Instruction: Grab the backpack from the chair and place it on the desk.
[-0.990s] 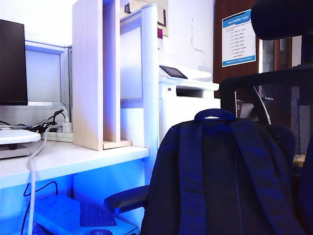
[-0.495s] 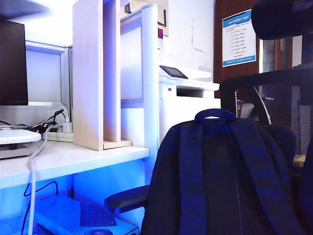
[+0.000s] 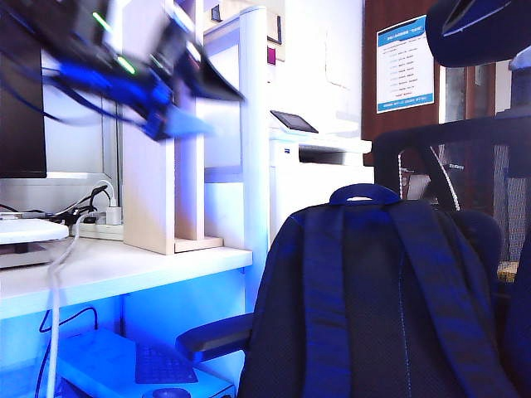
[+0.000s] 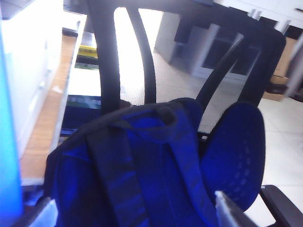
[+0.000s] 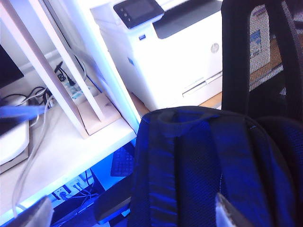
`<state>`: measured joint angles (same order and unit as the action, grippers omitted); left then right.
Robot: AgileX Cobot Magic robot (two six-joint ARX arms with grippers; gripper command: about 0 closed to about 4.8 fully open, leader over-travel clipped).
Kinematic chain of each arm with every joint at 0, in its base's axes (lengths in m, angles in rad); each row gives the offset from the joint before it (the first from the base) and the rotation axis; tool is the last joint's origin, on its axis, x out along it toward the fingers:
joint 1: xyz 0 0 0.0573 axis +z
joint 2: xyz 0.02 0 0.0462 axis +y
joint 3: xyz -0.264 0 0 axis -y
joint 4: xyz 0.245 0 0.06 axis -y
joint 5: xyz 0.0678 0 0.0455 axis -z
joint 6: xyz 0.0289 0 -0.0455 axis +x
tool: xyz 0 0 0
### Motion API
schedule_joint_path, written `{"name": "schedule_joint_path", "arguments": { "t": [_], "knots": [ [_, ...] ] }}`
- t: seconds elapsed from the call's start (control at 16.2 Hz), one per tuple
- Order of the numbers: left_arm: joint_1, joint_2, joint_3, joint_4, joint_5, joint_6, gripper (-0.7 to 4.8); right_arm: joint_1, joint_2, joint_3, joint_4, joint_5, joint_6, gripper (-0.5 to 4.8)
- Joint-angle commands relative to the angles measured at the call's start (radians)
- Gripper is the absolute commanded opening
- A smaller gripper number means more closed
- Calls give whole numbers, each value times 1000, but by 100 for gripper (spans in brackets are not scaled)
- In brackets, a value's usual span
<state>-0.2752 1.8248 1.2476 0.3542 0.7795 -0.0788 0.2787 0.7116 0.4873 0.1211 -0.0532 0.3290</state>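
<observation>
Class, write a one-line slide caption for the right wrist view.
Open right gripper above the dark navy fabric backpack on the black mesh chair, beside the white desk.

My left arm, a blurred mass of dark links, blue cabling and green lights, now crosses the upper left of the exterior view, in front of the tall pale-wood and white divider panel (image 3: pixel 149 166), where a second ago there was nothing and half a second ago only a dark smear at the top left corner. My left gripper (image 3: pixel 187 124) shows as a pale blue blur. At the far upper right, a dark angular piece of my right arm (image 3: pixel 474 16) is in the frame.
</observation>
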Motion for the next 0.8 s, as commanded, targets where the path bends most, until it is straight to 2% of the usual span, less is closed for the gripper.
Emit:
{"name": "schedule_joint_path", "arguments": {
  "t": [0.06, 0.25, 0.37, 0.43, 0.8],
  "knots": [
    [-4, 214, 228, -87, 63, 16, 479, 2, -3, 5, -4, -6, 4, 441],
    [-16, 419, 458, -181, 50, 86, 479, 2, -2, 5, -17, -5, 4, 441],
    [-26, 534, 591, -182, 55, 79, 479, 2, -2, 5, -21, -5, 4, 441],
    [-42, 585, 650, -181, 55, 26, 479, 2, -2, 5, -23, -5, 4, 441],
    [-161, 748, 813, -187, 31, 18, 479, 1, -1, 4, -49, -5, 3, 441]
  ]
}}
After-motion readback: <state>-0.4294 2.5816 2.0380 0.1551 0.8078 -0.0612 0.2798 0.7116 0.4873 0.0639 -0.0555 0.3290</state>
